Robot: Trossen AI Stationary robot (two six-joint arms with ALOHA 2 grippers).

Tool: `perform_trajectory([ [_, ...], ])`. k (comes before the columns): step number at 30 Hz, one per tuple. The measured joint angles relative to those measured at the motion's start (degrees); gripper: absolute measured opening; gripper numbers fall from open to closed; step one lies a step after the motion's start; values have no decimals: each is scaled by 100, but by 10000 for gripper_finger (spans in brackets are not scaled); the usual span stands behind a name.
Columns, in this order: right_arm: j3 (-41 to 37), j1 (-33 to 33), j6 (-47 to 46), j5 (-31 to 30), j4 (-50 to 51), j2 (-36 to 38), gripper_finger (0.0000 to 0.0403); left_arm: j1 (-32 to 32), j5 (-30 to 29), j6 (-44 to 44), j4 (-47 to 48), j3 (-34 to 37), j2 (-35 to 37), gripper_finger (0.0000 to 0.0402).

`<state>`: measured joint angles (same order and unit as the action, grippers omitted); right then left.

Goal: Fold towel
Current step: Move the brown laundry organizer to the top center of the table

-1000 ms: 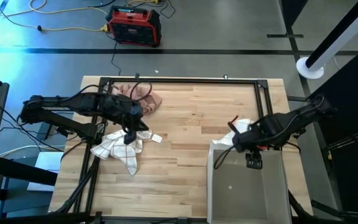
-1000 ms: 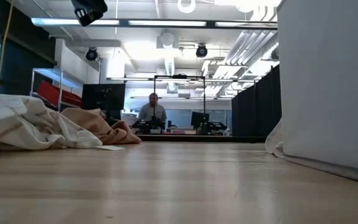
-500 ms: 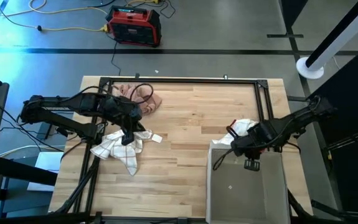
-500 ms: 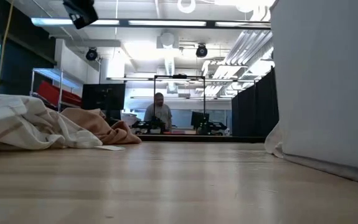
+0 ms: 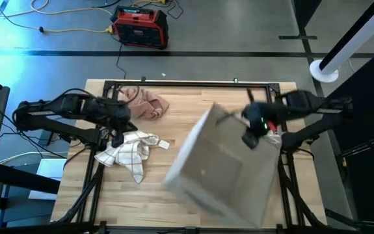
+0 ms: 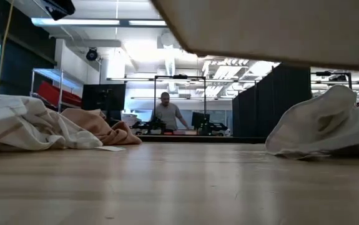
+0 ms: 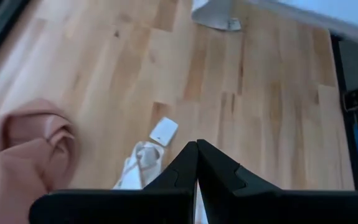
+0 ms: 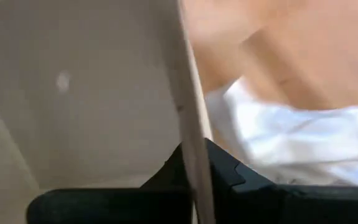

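Grey bin point(image 5: 222, 166) was held tilted off the table by its wall, clamped in the right gripper point(image 5: 252, 138), apparently to clear folding space. Left gripper point(image 5: 116, 135) was kept closed and empty above the checked towel point(image 5: 127, 153).

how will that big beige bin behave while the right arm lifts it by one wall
The large beige plastic bin probably stays stiff: its walls look straight while lifted. It seems light, since the right pincer, shut on one wall, holds it off the wooden table. Held off-centre, it hangs tilted and may swing.
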<state>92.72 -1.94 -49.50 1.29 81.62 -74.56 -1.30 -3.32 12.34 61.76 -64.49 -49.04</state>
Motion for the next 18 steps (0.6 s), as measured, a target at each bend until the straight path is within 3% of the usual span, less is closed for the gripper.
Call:
perform_trajectory([
  [4,-214,942,-401,-579,-93,0,0,2,-179,-53,18,0,193,0],
  [8,-706,1915,-509,-819,-805,-13,0,2,-210,-255,129,0,334,0],
  [18,-1644,3712,-139,-539,-2474,-625,0,2,-398,-644,559,0,447,0],
])
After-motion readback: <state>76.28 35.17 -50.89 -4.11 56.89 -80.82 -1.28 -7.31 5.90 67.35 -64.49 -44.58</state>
